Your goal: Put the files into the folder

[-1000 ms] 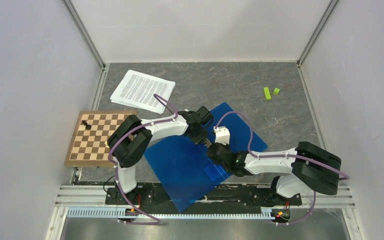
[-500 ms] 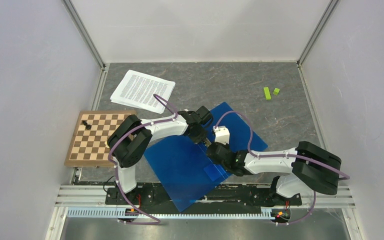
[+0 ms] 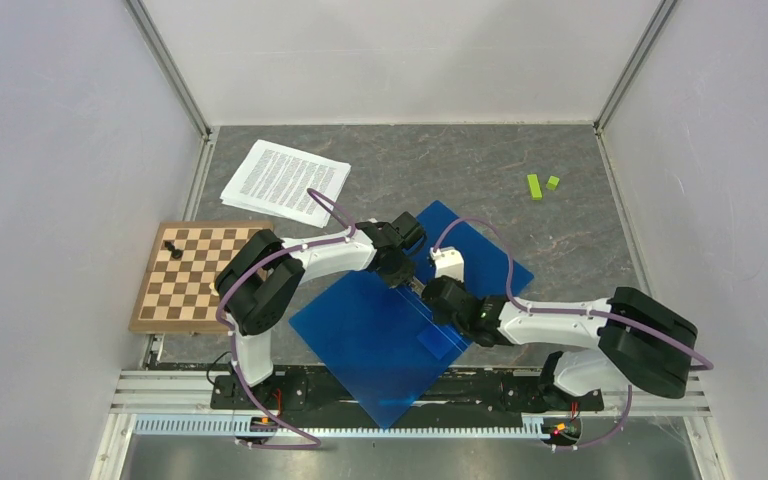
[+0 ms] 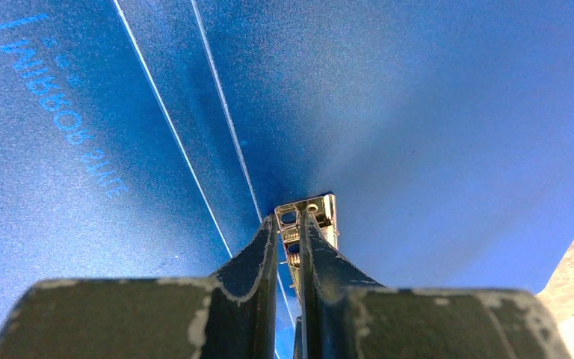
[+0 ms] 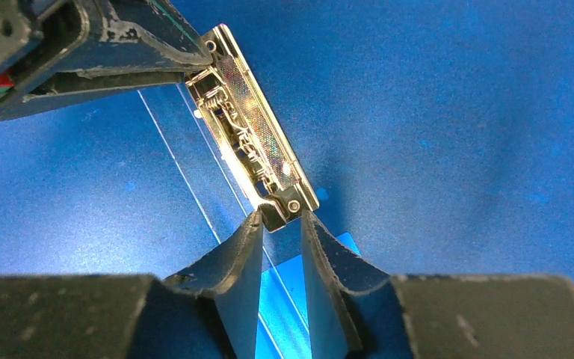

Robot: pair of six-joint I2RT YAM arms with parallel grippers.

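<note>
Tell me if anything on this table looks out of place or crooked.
The open bright blue plastic folder lies skewed, one corner poking past the table's near edge over the arms' mounting rail. Two small green blocks sit loose at the far right.

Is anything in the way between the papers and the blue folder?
Yes. The left arm lies across between the files and the open folder, and the left end effector and right end effector are at the metal clip in its middle.
</note>
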